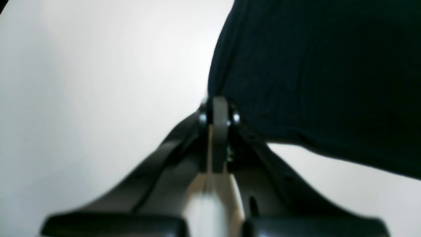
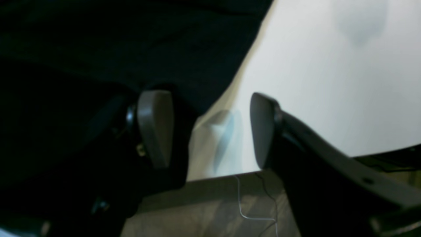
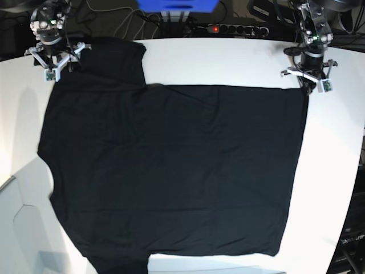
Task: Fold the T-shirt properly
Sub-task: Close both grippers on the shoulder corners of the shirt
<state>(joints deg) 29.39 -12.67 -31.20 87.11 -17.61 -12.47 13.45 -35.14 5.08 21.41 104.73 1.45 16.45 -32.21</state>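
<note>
The black T-shirt (image 3: pixel 171 171) lies spread flat on the white table (image 3: pixel 239 60), with one sleeve at the far left (image 3: pixel 114 60). My left gripper (image 3: pixel 311 85) stands at the shirt's far right corner. In the left wrist view its pads (image 1: pixel 218 112) are pressed together, and the T-shirt (image 1: pixel 312 72) corner runs right into the tips. My right gripper (image 3: pixel 55 69) hovers by the far left sleeve. It (image 2: pixel 209 128) is open in the right wrist view, one finger (image 2: pixel 154 128) over the T-shirt (image 2: pixel 131 42) edge, the other over bare table.
A power strip (image 3: pixel 228 28) with a red light, cables and a blue box (image 3: pixel 177 5) sit behind the table's far edge. The table edge (image 2: pixel 227 176) runs just below the right gripper, with floor and a thin wire (image 2: pixel 240 204) beyond it.
</note>
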